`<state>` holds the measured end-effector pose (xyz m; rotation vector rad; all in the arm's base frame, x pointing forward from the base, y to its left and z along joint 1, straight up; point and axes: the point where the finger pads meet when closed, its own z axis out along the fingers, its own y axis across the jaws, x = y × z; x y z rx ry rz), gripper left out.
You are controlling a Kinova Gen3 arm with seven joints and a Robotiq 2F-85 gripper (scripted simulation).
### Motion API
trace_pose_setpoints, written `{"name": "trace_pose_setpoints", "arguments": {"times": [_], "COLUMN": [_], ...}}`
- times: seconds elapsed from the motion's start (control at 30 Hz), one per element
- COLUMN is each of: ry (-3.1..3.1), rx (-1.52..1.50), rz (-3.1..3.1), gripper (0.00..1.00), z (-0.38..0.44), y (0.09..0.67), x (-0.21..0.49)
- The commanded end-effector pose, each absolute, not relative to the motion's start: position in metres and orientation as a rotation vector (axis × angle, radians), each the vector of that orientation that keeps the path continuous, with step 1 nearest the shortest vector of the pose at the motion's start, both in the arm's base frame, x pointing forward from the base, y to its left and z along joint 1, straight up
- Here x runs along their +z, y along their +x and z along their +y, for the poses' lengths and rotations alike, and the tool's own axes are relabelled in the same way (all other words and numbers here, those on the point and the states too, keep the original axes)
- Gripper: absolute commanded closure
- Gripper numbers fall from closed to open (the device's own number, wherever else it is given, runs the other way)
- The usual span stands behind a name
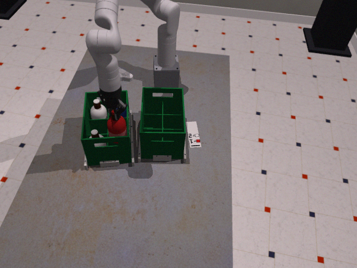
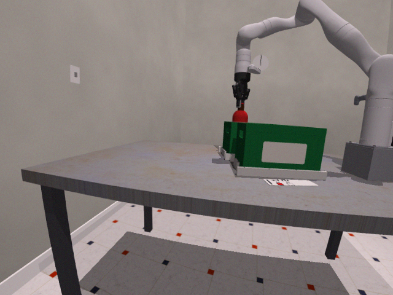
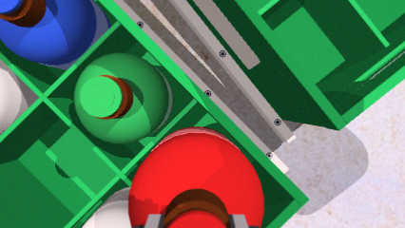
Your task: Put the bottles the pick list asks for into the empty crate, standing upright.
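Red bottle (image 1: 116, 125) (image 2: 240, 117) (image 3: 196, 166) in the gripper's (image 1: 116, 114) (image 2: 240, 105) (image 3: 196, 224) grasp, apparently upright (shoulder above the crate rim (image 1: 107, 137) (image 2: 233, 121) (image 3: 299, 200)).

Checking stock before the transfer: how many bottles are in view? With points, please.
5, all at the filled crate (image 1: 95, 156) (image 2: 226, 144) (image 3: 299, 201): a red bottle (image 1: 116, 127) (image 2: 240, 117) (image 3: 195, 161), partly raised; beside it a green bottle (image 3: 124, 109), then a blue bottle (image 1: 123, 113) (image 3: 67, 28); a front white bottle (image 1: 94, 133) (image 3: 111, 219) and a rear white bottle (image 1: 98, 111) (image 3: 7, 100) opposite.

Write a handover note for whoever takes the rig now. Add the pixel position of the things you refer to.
Gripper (image 1: 116, 113) (image 2: 240, 103) (image 3: 196, 222): shut on the red bottle (image 1: 116, 125) (image 2: 240, 117) (image 3: 196, 166), partly raised above its crate.
Full crate's other bottles: white, blue (image 3: 57, 30), green (image 3: 125, 102).
Done: nothing placed; the empty crate (image 1: 163, 133) (image 2: 285, 131) has no bottle.
Left: the pick list (image 1: 192, 127) (image 2: 304, 183) appears to ask for one red, two white. Set them upright, crates unmoved.
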<state>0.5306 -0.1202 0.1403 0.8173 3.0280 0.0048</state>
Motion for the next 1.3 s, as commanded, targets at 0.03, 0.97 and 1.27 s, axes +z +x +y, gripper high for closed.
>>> {"name": "trace_pose_setpoints", "arguments": {"times": [0.03, 0.97, 1.27], "ry": [0.817, 0.817, 0.817], "rx": [0.005, 0.005, 0.005], "rz": [3.025, 3.025, 3.025], "gripper": [0.90, 0.90, 0.90], "z": [-0.120, -0.120, -0.120], "y": [0.531, 0.531, 0.531], "x": [0.147, 0.187, 0.200]}}
